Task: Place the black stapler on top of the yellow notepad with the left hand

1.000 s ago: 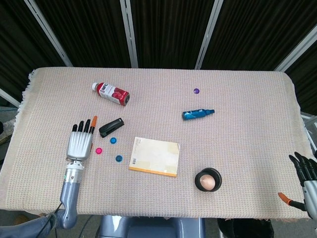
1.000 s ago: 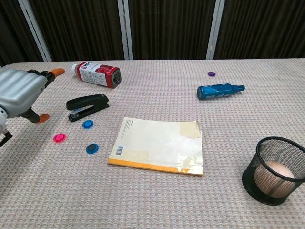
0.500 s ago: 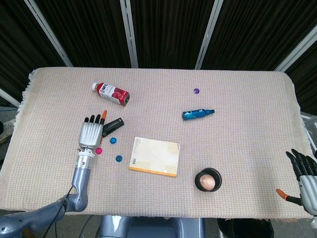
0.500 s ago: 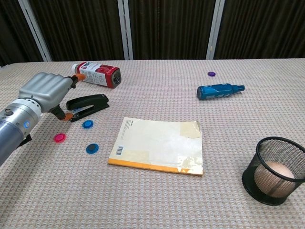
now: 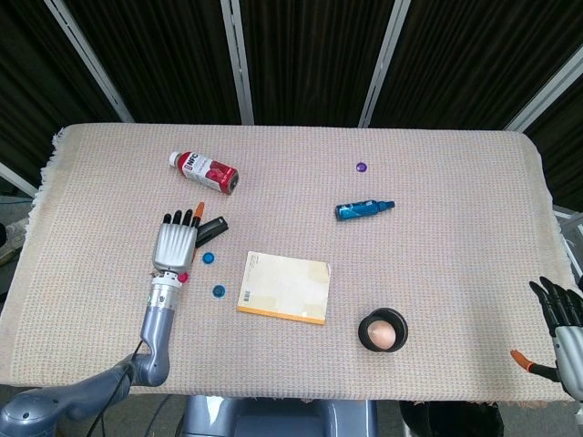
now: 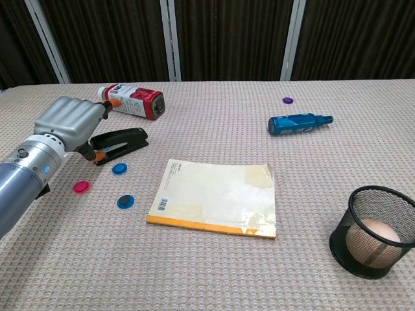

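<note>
While over stapler [image 6: 122, 141], left hand [image 6: 70, 120]

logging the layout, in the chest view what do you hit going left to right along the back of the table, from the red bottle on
red bottle → purple disc → blue bottle

I'm working in a lab-type test setup: cloth-covered table [image 5: 437, 300], dark slatted backdrop [image 5: 301, 55], misc props scattered.
</note>
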